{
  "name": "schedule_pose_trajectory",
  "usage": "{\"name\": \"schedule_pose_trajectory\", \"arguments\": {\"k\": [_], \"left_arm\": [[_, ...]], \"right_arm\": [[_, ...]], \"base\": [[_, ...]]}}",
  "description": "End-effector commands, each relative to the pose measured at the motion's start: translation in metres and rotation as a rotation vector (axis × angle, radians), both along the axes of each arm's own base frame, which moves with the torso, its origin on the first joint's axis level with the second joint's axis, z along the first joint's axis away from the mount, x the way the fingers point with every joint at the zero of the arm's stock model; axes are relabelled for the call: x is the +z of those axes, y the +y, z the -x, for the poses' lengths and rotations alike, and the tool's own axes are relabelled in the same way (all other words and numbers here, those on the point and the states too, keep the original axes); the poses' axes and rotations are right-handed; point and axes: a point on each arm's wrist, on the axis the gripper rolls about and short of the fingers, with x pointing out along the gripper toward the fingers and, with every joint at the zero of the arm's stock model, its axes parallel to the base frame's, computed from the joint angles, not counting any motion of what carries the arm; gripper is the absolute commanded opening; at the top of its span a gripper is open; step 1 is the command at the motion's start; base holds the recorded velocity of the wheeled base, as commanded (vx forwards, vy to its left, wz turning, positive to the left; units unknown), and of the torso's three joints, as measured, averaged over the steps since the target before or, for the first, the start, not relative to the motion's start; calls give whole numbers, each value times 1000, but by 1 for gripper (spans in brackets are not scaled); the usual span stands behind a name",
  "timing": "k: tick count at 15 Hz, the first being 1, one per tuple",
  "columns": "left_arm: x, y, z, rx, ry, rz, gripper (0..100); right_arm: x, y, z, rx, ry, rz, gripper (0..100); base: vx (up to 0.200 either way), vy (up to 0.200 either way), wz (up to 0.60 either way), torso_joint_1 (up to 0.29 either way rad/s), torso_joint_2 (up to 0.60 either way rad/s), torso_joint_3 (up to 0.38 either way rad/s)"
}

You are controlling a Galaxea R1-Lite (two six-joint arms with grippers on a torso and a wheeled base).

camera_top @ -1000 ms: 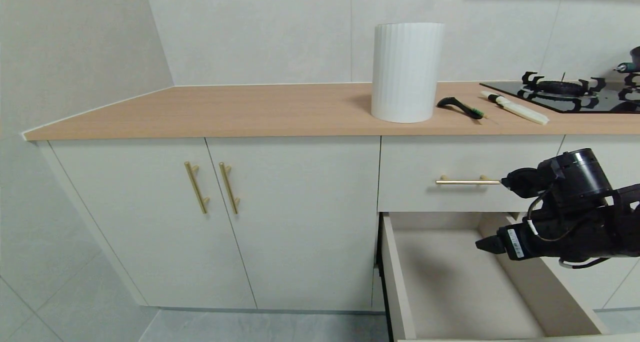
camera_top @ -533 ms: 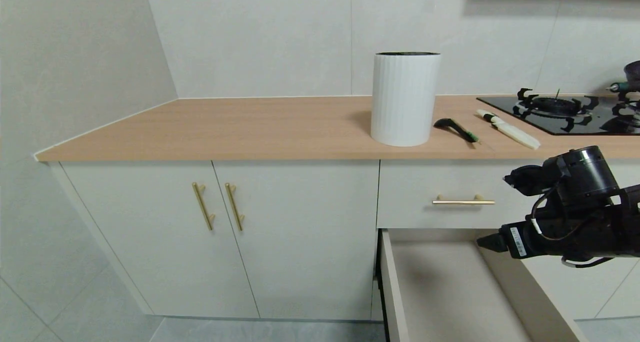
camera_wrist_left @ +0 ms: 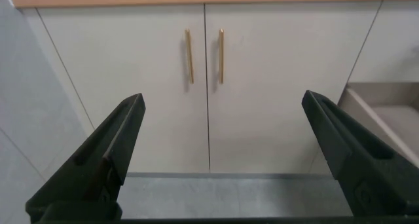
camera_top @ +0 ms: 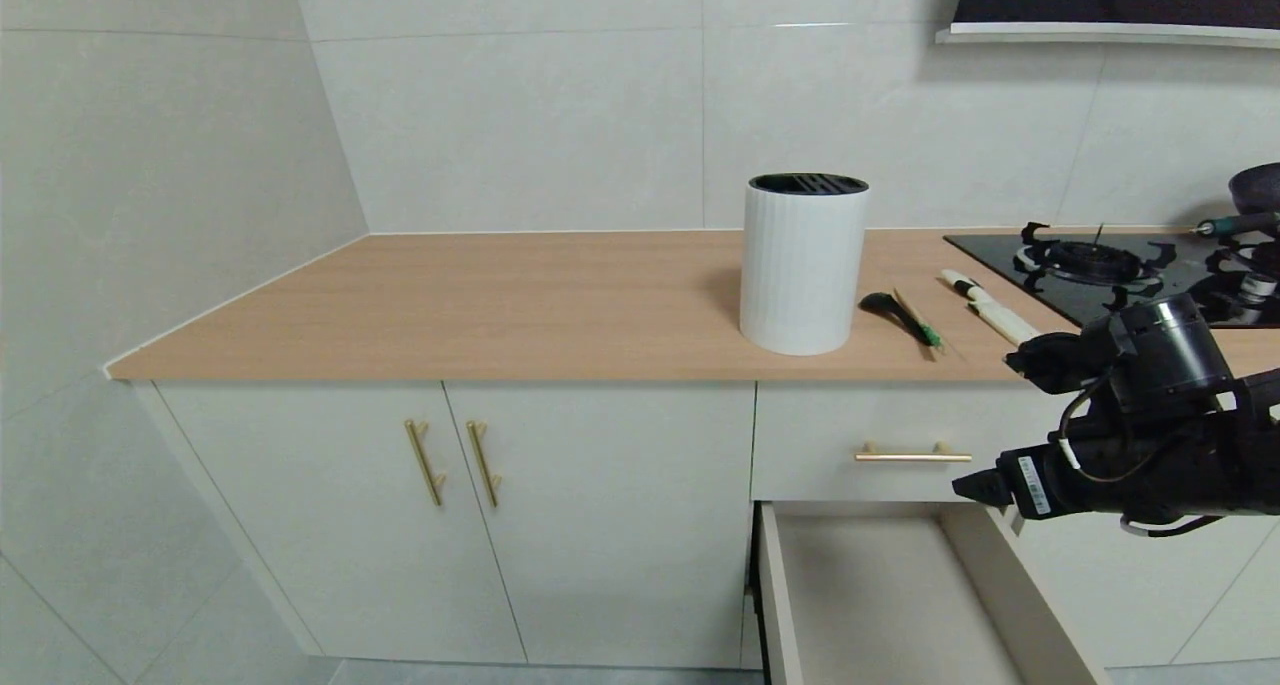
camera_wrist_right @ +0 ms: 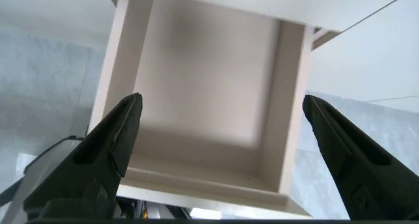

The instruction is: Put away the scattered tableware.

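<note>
We see a long wooden tabletop point(camera_top: 520, 305) running above pale cabinet doors point(camera_top: 330, 525). Under its right part, a drawer point(camera_top: 788, 605) stands pulled open. A tall white ribbed holder point(camera_top: 803, 265) stands upright on the tabletop. The right end effector point(camera_wrist_right: 221, 103) hangs over the open drawer, fingers spread wide, holding nothing. The left end effector point(camera_wrist_left: 222, 99), likewise spread open, faces the cabinet doors. The tableware lies on the tabletop between the holder and the black stove point(camera_top: 1090, 265): a dark spoon point(camera_top: 880, 304) with a green handle just beside the holder, then a pale utensil point(camera_top: 985, 310) (its kind we cannot tell).
</note>
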Motion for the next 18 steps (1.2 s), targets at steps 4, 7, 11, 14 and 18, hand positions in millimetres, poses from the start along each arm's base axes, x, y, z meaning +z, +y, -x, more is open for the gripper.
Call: {"name": "schedule_pose_trajectory", "arguments": {"k": [4,7,11,14,18], "left_arm": [[0,0,0,1,0,0,100],[0,0,0,1,0,0,100],[0,0,0,1,0,0,100],[0,0,0,1,0,0,100],[0,0,0,1,0,0,100]], "right_arm": [[13,4,-15,2,-140,-34,100],[40,9,-68,-39,-267,-71,100],[46,18,-114,-249,-189,-202,100],[33,23,-131,-305,-207,-153,100],[20,26,-144,-317,-192,-146,100]], "base": [[0,0,0,112,-260,-152],[0,0,0,9,-20,-11],[0,0,0,0,0,0],[0,0,0,0,0,0],[0,0,0,0,0,0]]}}
